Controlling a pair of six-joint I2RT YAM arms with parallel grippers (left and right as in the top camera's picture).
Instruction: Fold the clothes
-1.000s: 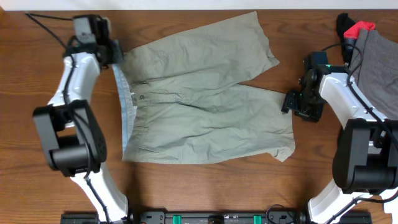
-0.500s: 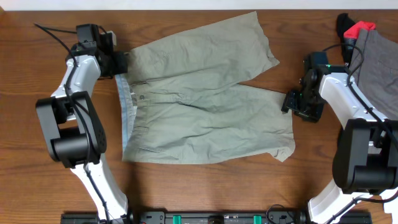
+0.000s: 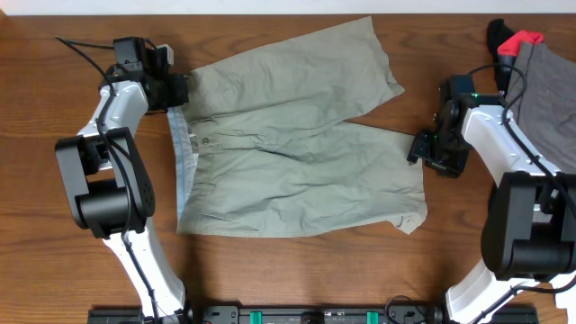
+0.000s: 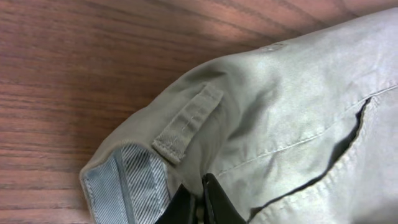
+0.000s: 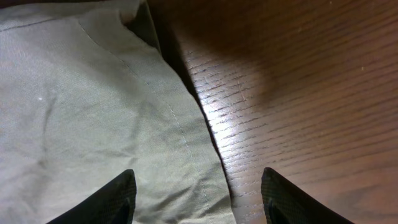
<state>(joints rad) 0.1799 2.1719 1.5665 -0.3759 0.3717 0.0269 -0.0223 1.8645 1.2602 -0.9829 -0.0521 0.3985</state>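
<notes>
The clothes [image 3: 288, 144], khaki shorts, lie flat on the wooden table with the pale blue waistband lining [image 3: 183, 153] at the left and the legs pointing right. My left gripper [image 3: 176, 90] sits at the far waistband corner. In the left wrist view its black fingers [image 4: 200, 200] are pinched together on the khaki fabric [image 4: 280, 112] just beside a belt loop [image 4: 186, 121]. My right gripper [image 3: 423, 148] hovers at the hem of the near leg. Its fingers [image 5: 106, 199] stand wide apart, one over the cloth [image 5: 93, 112] and one over bare wood, holding nothing.
A darker grey garment [image 3: 549, 99] lies at the right edge of the table, with a black and red cloth [image 3: 515, 40] behind it. The arm bases stand along the front edge.
My left gripper has slid right onto the far waistband corner and closed on it. The right arm and the shorts have stayed put.
</notes>
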